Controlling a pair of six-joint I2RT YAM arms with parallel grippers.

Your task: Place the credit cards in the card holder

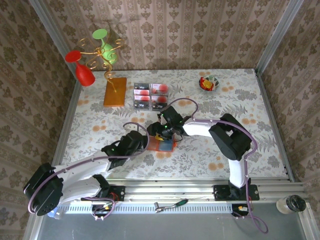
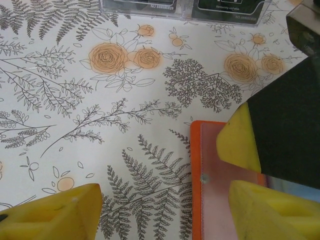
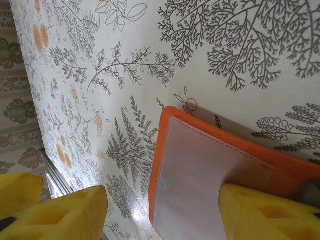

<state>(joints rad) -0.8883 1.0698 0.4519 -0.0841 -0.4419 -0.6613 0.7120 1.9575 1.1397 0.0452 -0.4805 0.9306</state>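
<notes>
The card holder (image 1: 163,145) lies opened flat on the table, orange rim with a pale stitched inside (image 2: 220,195) (image 3: 200,180). My left gripper (image 1: 143,142) (image 2: 165,200) is open and straddles the holder's left edge, its right finger (image 2: 272,210) over the pale panel. My right gripper (image 1: 162,131) (image 3: 162,200) is open too, one finger (image 3: 262,212) resting on the holder's inside, the other (image 3: 55,210) over bare table. That arm's yellow finger (image 2: 240,140) also sits on the holder. The credit cards (image 1: 150,96), black (image 2: 227,6) and pinkish, lie in a clear tray.
An orange-brown board (image 1: 115,91) with a gold wire stand holding a red glass (image 1: 80,67) and a green one (image 1: 106,45) stands at the back left. A small bowl (image 1: 209,83) sits at the back right. Patterned walls enclose the table.
</notes>
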